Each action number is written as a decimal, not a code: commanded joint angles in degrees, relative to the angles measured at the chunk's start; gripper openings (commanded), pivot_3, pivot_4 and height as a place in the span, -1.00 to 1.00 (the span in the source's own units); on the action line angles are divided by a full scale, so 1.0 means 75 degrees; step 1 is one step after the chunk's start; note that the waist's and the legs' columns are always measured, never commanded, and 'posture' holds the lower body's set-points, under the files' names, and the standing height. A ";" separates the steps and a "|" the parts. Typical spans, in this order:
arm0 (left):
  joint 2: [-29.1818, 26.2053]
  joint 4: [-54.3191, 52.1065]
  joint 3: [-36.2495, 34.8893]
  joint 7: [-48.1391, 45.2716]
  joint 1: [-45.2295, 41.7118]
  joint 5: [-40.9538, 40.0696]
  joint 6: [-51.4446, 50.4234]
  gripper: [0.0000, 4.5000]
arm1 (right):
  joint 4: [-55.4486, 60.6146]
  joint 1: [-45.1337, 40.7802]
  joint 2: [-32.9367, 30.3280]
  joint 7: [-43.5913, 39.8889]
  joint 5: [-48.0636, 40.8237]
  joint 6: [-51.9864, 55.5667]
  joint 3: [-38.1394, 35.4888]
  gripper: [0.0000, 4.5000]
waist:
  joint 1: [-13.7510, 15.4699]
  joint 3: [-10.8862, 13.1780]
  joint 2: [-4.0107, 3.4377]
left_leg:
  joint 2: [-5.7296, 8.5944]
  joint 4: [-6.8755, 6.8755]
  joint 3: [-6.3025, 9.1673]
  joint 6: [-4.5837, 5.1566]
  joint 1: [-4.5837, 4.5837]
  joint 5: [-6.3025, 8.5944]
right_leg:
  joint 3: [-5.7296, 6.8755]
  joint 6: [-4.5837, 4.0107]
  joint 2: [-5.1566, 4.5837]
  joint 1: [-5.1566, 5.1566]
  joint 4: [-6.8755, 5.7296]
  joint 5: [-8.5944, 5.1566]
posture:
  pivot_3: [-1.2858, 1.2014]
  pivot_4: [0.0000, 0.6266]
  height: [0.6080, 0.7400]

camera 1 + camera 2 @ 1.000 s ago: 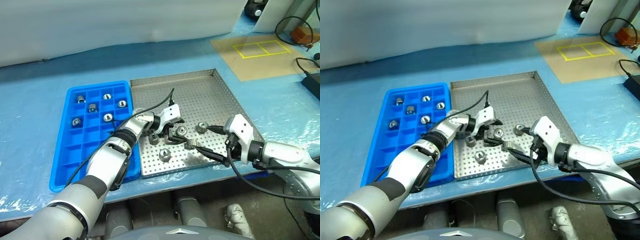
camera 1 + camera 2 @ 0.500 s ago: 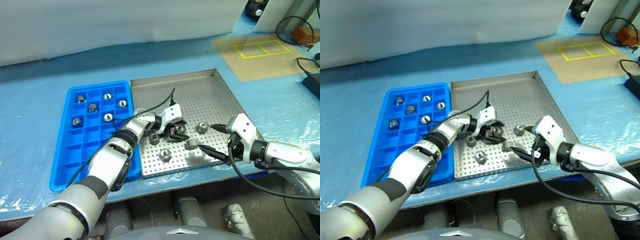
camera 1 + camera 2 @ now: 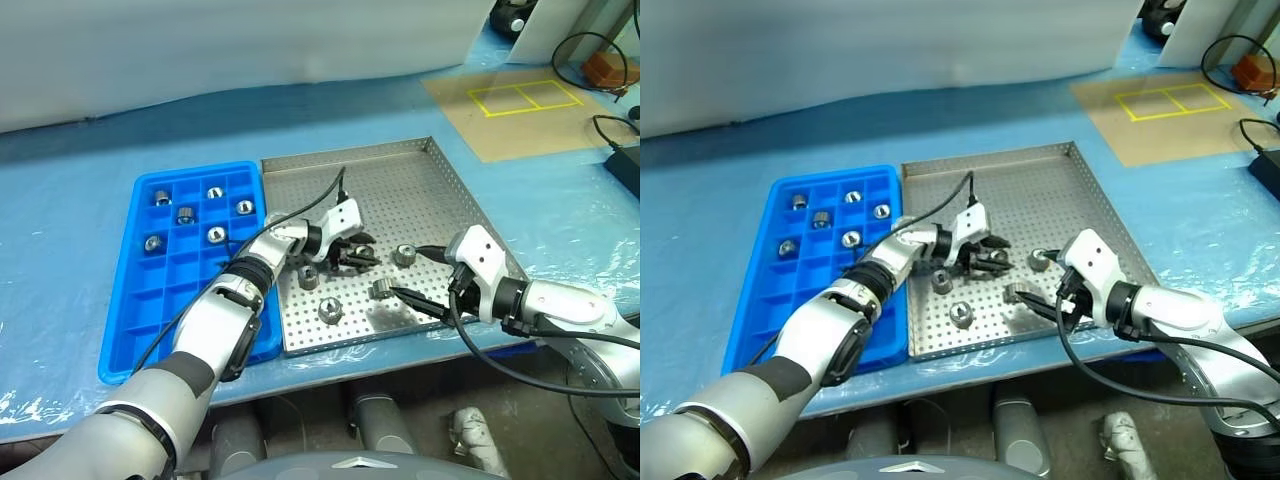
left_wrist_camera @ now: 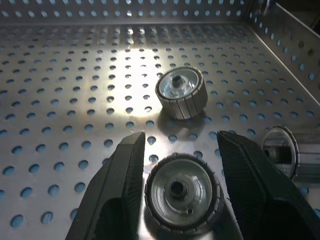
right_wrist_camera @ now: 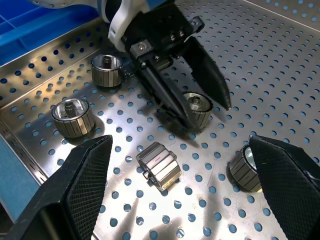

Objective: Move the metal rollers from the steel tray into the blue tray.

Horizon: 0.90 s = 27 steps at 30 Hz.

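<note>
1. Left gripper is clamped on one roller, near the middle of the steel tray; gripped by its sides, likely so it lifts clean.
2. Right gripper is spread wide and empty, over the steel tray's near right edge, probably staged for the next pick.
3. Four loose rollers remain in the steel tray.
4. Blue tray sits touching the steel tray's left rim; six rollers sit there, one per cell.

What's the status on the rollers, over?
Left gripper shut on a roller, over the steel tray. Right gripper open, empty. Four loose rollers in the steel tray, six in the blue tray. Nothing in the way.
</note>
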State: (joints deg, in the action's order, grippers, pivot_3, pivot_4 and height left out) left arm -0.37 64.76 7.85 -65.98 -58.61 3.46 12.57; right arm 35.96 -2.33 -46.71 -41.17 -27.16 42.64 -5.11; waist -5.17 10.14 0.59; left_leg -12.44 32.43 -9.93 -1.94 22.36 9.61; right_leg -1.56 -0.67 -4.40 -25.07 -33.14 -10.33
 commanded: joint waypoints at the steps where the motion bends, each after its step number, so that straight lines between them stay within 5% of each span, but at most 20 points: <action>1: -0.0123 -0.0834 -0.0221 -0.0330 -0.0045 -0.0478 -0.0222 0.07 | -0.0154 -0.0320 0.0015 -0.0102 0.0074 -0.0253 0.0127 1.00 | 0.0000 0.0000 0.0000 | -0.0001 0.0000 0.0000 0.0000 0.0001 0.0000 | 0.0000 -0.0001 0.0000 -0.0001 0.0000 0.0000 | -0.37 -0.52 1.00; 12: -0.0484 -0.2065 0.0181 -0.0832 0.0699 -0.0667 -0.0806 0.07 | -0.0682 -0.0824 0.0221 -0.0234 0.0321 -0.0574 0.0689 1.00 | 0.0164 -0.0001 -0.0002 | -0.0007 -0.0010 0.0000 0.0000 0.0001 -0.0001 | 0.0001 -0.0009 0.0001 -0.0002 -0.0002 0.0005 | -0.34 -0.52 1.00; 19: -0.0254 -0.1458 0.0254 -0.0305 0.0553 -0.0461 -0.0657 0.07 | -0.0588 -0.0680 0.0239 -0.0140 0.0393 -0.0562 0.0624 1.00 | 0.0281 -0.0001 -0.0003 | -0.0006 -0.0001 -0.0005 -0.0001 -0.0003 -0.0001 | -0.0005 -0.0011 -0.0001 0.0003 -0.0004 0.0007 | -0.36 -0.52 1.00; 26: -0.0102 -0.0522 0.0531 0.0365 0.0414 0.0049 -0.0070 0.91 | -0.0426 -0.0490 0.0263 0.0000 0.0418 -0.0526 0.0539 1.00 | 0.0273 -0.0002 -0.0003 | -0.0012 -0.0003 -0.0005 -0.0002 -0.0007 -0.0002 | -0.0004 -0.0010 0.0003 0.0003 -0.0007 0.0006 | -0.37 -0.52 1.00; 27: -0.0041 -0.0368 0.0533 0.0479 0.0373 0.0079 -0.0025 0.91 | -0.0417 -0.0469 0.0260 0.0024 0.0419 -0.0526 0.0525 1.00 | 0.0271 -0.0002 -0.0004 | -0.0010 -0.0002 -0.0006 -0.0002 -0.0008 -0.0002 | -0.0004 -0.0009 0.0003 0.0004 -0.0007 0.0007 | -0.38 -0.52 1.00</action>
State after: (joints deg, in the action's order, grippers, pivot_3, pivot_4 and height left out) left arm -1.30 60.48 11.62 -63.70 -55.01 3.56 10.97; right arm 30.26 -5.89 -44.84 -41.20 -23.79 39.26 0.67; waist -3.14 10.13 0.57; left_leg -12.52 32.42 -9.97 -1.96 22.28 9.60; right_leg -1.59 -0.74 -4.38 -25.02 -33.19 -10.28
